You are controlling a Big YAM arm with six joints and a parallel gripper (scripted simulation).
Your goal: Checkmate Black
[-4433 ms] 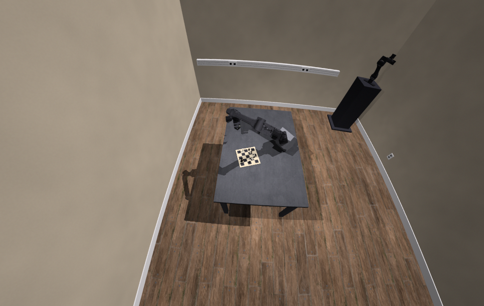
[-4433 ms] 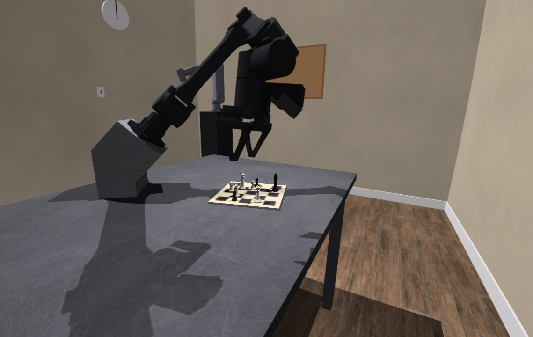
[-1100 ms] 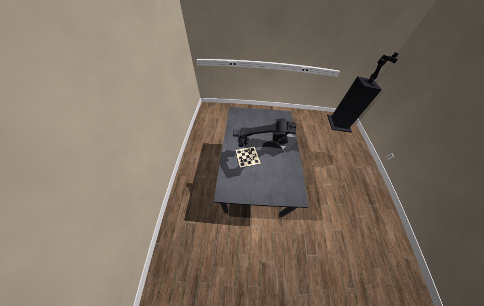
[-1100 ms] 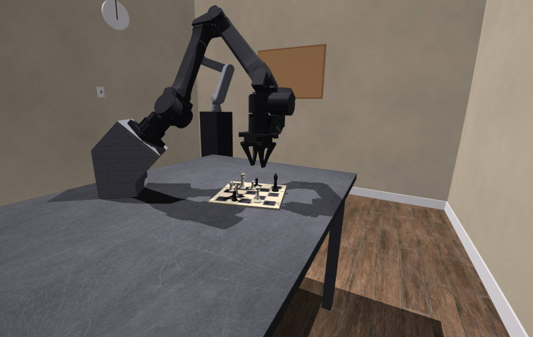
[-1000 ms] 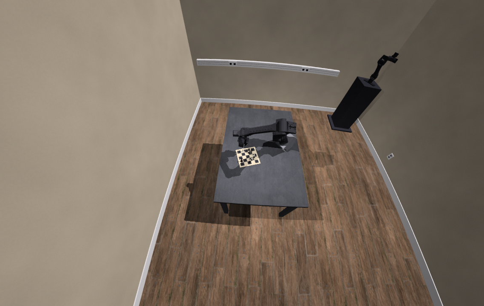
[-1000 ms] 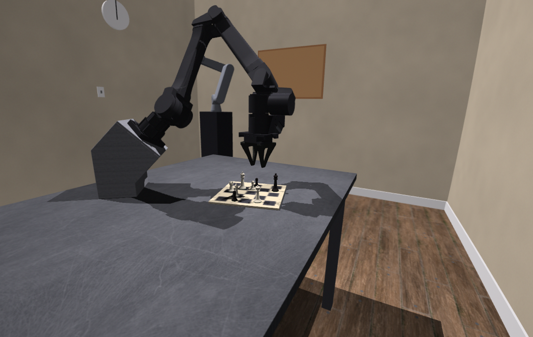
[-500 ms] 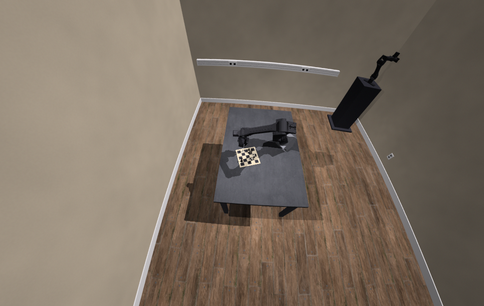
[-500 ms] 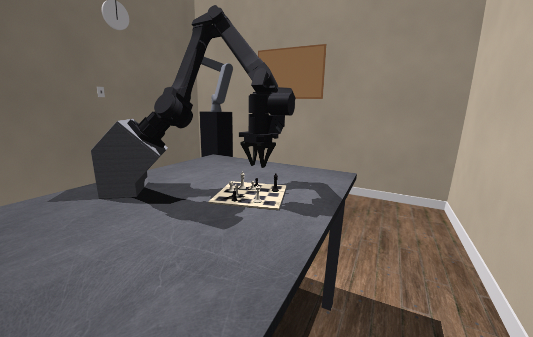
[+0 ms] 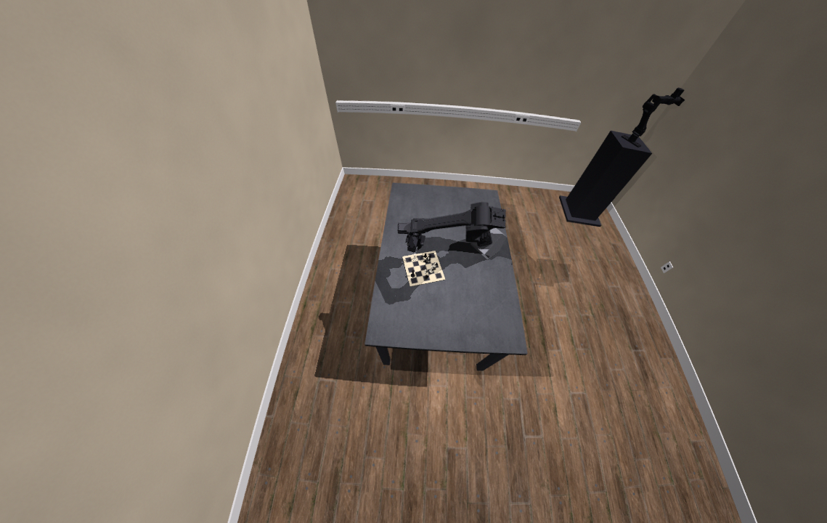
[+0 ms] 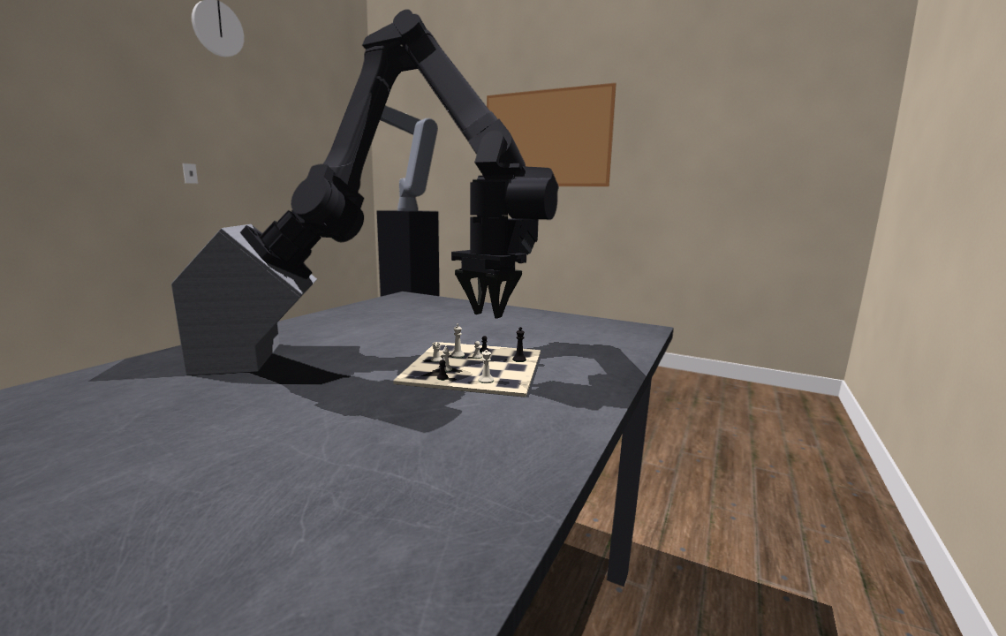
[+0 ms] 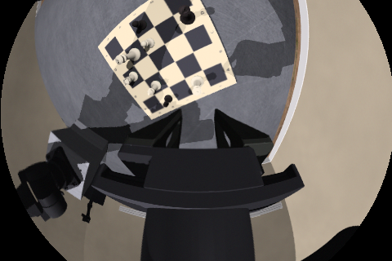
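A small chessboard (image 10: 471, 367) lies on the dark table near its right edge; it also shows in the overhead view (image 9: 423, 268) and in the wrist view (image 11: 169, 49). A tall black king (image 10: 519, 344) (image 11: 188, 16) stands at the far right corner. A white queen (image 10: 487, 366) (image 11: 198, 81) stands toward the front. A white king (image 10: 457, 340) and small white pieces cluster at the left. A black pawn (image 10: 442, 368) stands at the front left. My gripper (image 10: 490, 308) hangs above the board's near side, pointing down, clear of all pieces. Its fingers stand partly apart with nothing between them.
The arm's angular grey base (image 10: 230, 304) sits on the table to the left of the board. The table's right edge (image 10: 648, 371) runs close beside the board. A black pedestal (image 9: 605, 179) with another arm stands in the room's corner.
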